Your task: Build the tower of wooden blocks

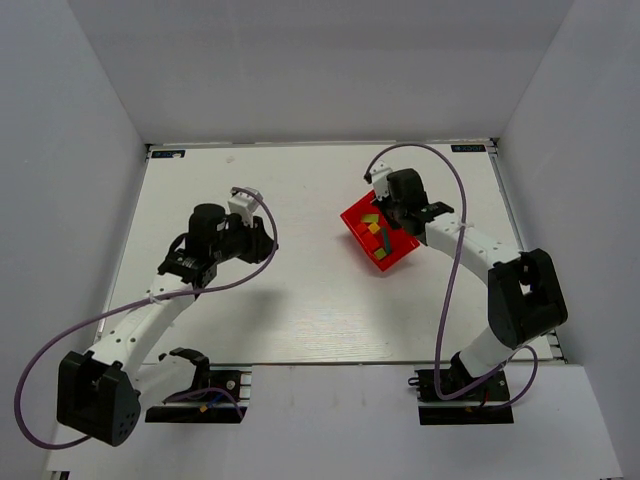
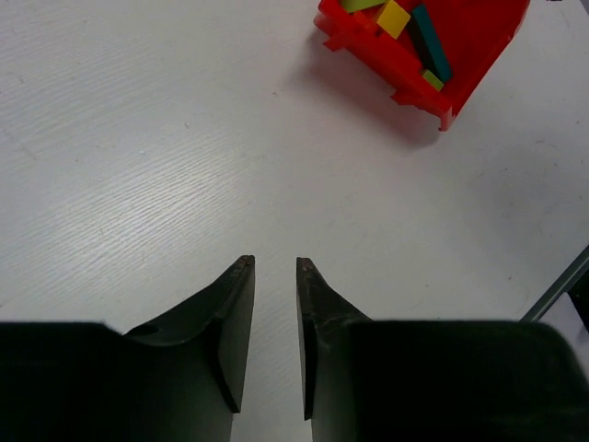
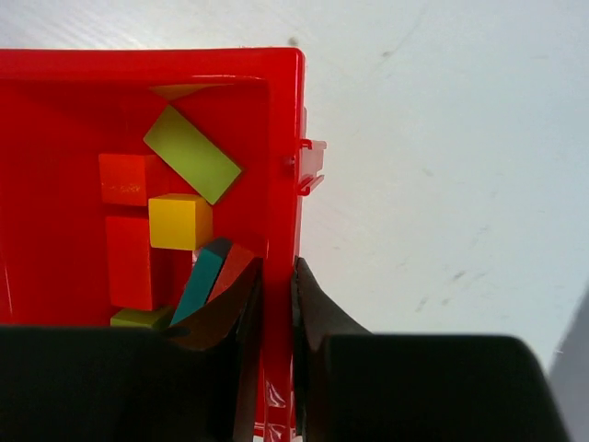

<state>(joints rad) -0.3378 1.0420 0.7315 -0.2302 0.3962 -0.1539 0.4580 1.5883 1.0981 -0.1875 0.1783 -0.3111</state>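
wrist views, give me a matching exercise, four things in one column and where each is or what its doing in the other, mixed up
1. left gripper
2. right gripper
3. yellow cube
4. teal bar

A. tilted, close by the gripped wall
B. clamped on the red bin wall, one finger inside, one outside
C. in the bin, beside the green block
D. empty, over bare table

Pairs: 1-D, 2-B, 3-C, 4-A
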